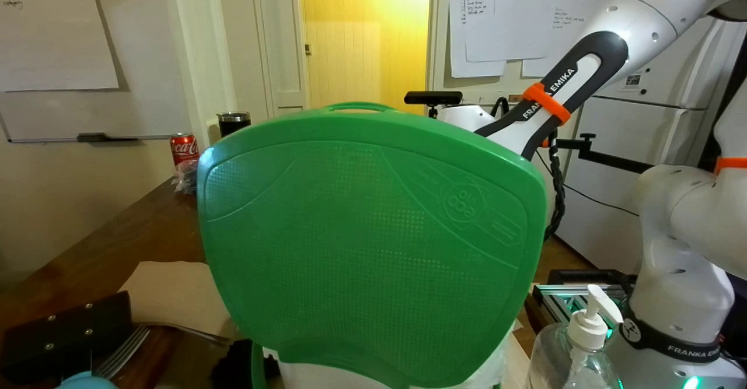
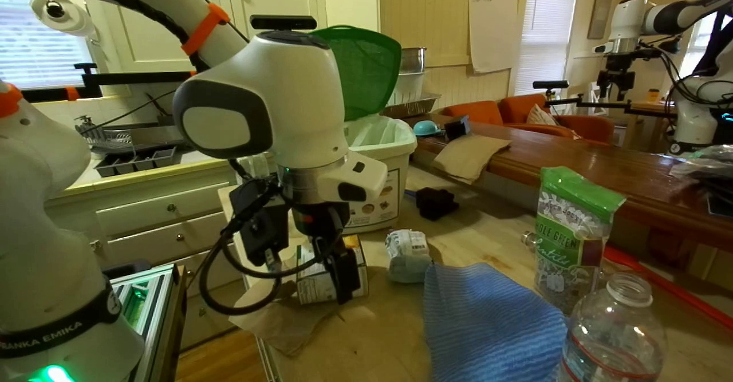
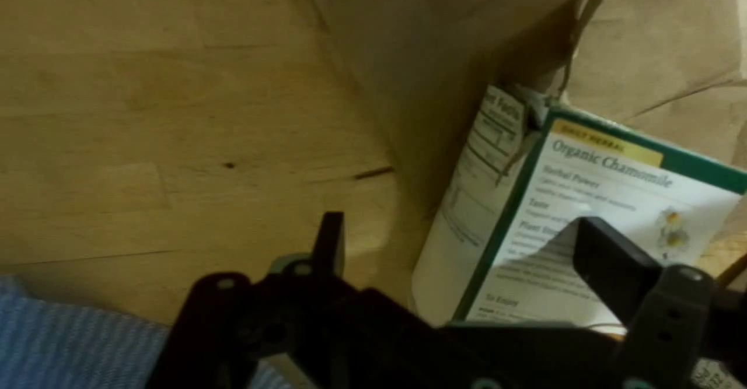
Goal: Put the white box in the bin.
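Note:
The white box is a tea carton with green edges [image 3: 537, 249], lying tilted in the wrist view. In an exterior view the white box [image 2: 313, 284] is on the light wooden table, partly hidden behind my gripper [image 2: 343, 284]. In the wrist view my gripper [image 3: 460, 223] is open and empty. One finger is over the box's printed face; the other is over bare wood beside it. The white bin [image 2: 395, 152] with a green lid raised [image 2: 366, 73] stands behind the box. The lid [image 1: 373, 243] fills the middle of an exterior view and hides the gripper and box there.
Brown paper [image 3: 408, 45] lies against the box. A white packet [image 2: 408, 256], blue cloth [image 2: 492, 325], green lentil bag [image 2: 572, 239] and clear bottle [image 2: 615, 336] stand or lie on the table. A black item [image 2: 435, 203] is near the bin. A soap pump bottle [image 1: 575, 354] stands near the robot's base.

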Controlling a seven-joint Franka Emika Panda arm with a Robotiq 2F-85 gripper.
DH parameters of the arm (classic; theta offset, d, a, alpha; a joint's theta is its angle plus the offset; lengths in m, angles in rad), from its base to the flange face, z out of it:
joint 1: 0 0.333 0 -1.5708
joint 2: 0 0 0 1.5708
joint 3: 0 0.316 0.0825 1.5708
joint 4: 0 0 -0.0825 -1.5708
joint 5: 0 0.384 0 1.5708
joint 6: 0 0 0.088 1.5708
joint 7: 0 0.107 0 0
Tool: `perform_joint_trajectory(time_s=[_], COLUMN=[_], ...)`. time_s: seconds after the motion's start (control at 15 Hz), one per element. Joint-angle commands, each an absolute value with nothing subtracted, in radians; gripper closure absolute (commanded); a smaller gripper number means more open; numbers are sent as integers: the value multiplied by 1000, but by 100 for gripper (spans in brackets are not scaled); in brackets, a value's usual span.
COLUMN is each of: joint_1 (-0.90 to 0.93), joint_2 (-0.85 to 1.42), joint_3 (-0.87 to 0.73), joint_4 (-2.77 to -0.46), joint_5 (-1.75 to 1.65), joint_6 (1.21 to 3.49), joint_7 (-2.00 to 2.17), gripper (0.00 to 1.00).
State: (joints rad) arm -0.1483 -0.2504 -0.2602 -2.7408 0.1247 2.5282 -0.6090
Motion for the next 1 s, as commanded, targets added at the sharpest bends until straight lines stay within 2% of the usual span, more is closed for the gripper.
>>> perform_joint_trajectory(time_s=[0.0,0.4,0.93], joint_1=[-189,-141,-84], joint_2=[-283,-356,-307], joint_3=[-267,-274,-245], joint_4=[-2759,-2757,-2742], joint_5=[35,153,218], joint_6=[2538,2540,2543], joint_7=[-541,-435,-329], gripper=[0,0,0])
